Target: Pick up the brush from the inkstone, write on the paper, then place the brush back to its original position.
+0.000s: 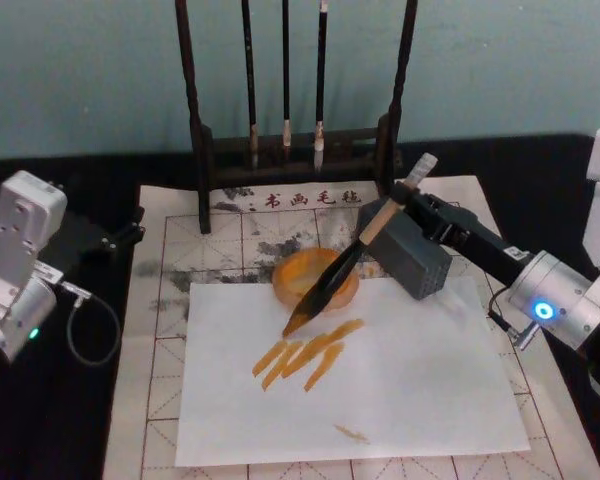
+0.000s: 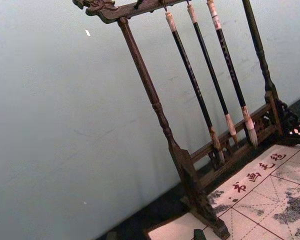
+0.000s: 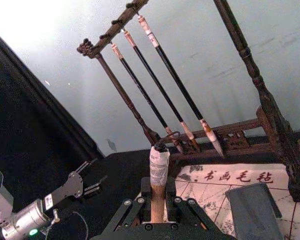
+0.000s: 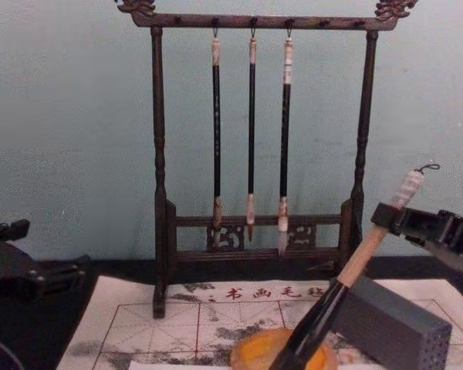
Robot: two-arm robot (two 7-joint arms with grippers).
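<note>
My right gripper (image 1: 400,198) is shut on the tan handle of the brush (image 1: 338,278), just below its whitish end cap (image 3: 159,164). The brush slants down and to the left across the orange inkstone (image 1: 298,268). Its dark tip lies past the dish's near rim, over a plain white sheet (image 1: 410,390) that bears orange strokes (image 1: 305,358). This sheet lies on the red-gridded paper (image 1: 165,310). From the chest view the brush (image 4: 324,320) drops from the gripper (image 4: 389,218) across the inkstone (image 4: 255,351). My left gripper (image 1: 125,235) is parked at the paper's far left corner, open.
A dark wooden rack (image 1: 205,150) with three thin hanging brushes (image 4: 251,131) stands at the back of the paper. A grey block with dotted holes (image 1: 412,255) sits to the right of the inkstone, under my right arm. The black table (image 1: 100,420) surrounds the paper.
</note>
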